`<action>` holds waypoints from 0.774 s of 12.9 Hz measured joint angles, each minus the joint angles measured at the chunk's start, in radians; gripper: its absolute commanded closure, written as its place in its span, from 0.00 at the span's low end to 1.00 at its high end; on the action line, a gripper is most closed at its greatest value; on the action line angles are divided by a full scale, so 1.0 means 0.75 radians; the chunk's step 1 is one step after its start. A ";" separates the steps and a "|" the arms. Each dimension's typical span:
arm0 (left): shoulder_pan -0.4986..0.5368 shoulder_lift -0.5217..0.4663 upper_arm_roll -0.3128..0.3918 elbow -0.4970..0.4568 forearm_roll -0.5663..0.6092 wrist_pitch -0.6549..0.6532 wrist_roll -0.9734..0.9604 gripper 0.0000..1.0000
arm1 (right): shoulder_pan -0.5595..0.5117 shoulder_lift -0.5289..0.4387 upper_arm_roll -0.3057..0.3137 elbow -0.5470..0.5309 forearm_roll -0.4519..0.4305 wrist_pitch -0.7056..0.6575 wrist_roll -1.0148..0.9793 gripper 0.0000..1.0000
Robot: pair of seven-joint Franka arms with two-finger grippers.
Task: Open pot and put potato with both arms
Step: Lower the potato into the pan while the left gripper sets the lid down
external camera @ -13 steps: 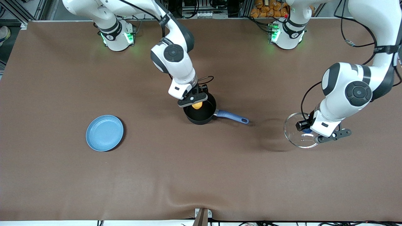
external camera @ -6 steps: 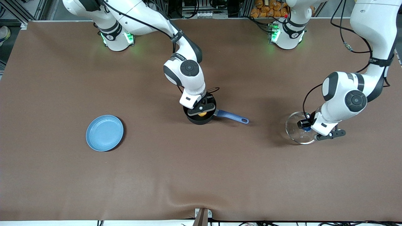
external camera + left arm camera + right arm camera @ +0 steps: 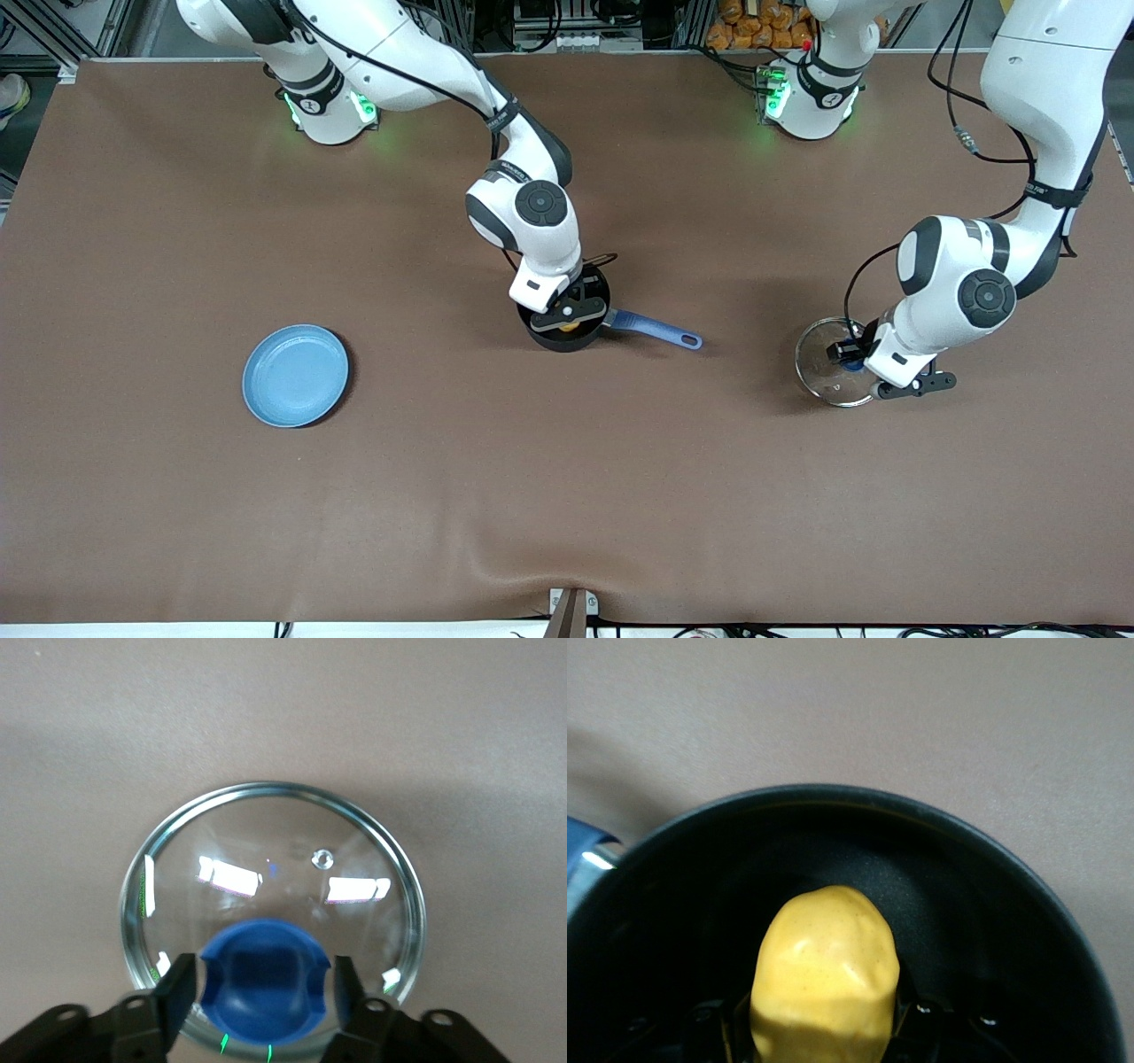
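Note:
The black pot (image 3: 551, 339) with its blue handle (image 3: 660, 330) stands open at the table's middle. My right gripper (image 3: 567, 316) is down inside the pot, shut on the yellow potato (image 3: 568, 327). In the right wrist view the potato (image 3: 824, 961) sits between my gripper's (image 3: 822, 1020) fingers, low over the pot's black floor (image 3: 966, 921). My left gripper (image 3: 849, 357) is opening around the blue knob of the glass lid (image 3: 817, 372), low at the table toward the left arm's end. The left wrist view shows the lid (image 3: 266, 842), with the knob (image 3: 266, 992) between my gripper's (image 3: 263, 973) fingers.
A light-blue plate (image 3: 295, 375) lies toward the right arm's end of the table, a little nearer the front camera than the pot. The pot's handle points toward the left arm's end. Brown table cloth (image 3: 567, 496) covers the table.
My right gripper has lowered the potato from above the rim into the pot. My left gripper has lowered the lid toward the table and shifted it slightly toward the pot.

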 measured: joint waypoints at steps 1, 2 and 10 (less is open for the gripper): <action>0.002 -0.002 0.000 0.012 0.000 0.002 0.002 0.00 | 0.001 0.007 -0.001 0.003 0.000 0.000 0.005 1.00; 0.002 -0.007 0.000 0.030 0.000 0.003 0.002 0.00 | 0.002 0.009 -0.002 0.004 -0.001 0.000 0.009 1.00; 0.000 -0.287 -0.034 0.331 0.000 -0.315 0.003 0.00 | 0.003 0.007 -0.017 0.061 -0.001 -0.003 0.020 0.00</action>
